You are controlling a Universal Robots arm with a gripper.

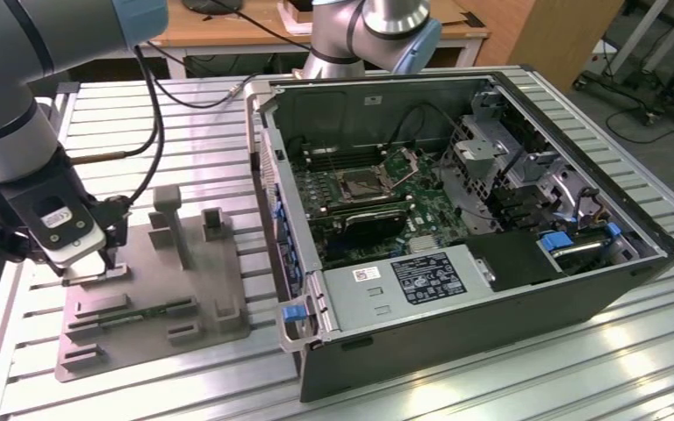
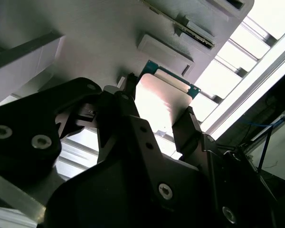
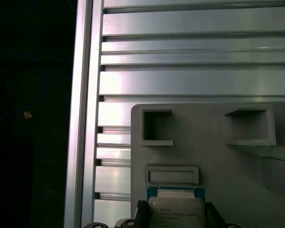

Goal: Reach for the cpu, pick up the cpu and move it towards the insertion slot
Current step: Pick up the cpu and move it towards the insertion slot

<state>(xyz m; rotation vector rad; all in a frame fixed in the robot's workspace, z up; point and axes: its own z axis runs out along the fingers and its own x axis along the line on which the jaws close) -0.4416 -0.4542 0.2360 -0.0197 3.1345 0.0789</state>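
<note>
The cpu (image 2: pixel 162 102), a thin silvery square chip with green corners, sits between my gripper's (image 2: pixel 159 100) two dark fingers (image 2: pixel 192 128), which press on its opposite edges. In the first wrist view the cpu (image 3: pixel 175 212) lies just over the grey tray (image 3: pixel 218 161), with my gripper (image 3: pixel 176 214) closed around it. In the exterior view my gripper (image 1: pixel 89 267) is low at the tray's (image 1: pixel 203 285) corner toward the exterior view's left, and the cpu (image 1: pixel 84 275) is at its tips. The insertion slot (image 1: pixel 361 182) lies inside the open computer case, with its metal flap raised.
The open computer case (image 1: pixel 455 289) stands to the exterior view's right of the tray, its near wall rising between them. Upright posts (image 1: pixel 168 210) stand on the tray and a green circuit strip (image 1: pixel 138 313) lies in it. A second arm's base (image 1: pixel 367 35) stands behind the case.
</note>
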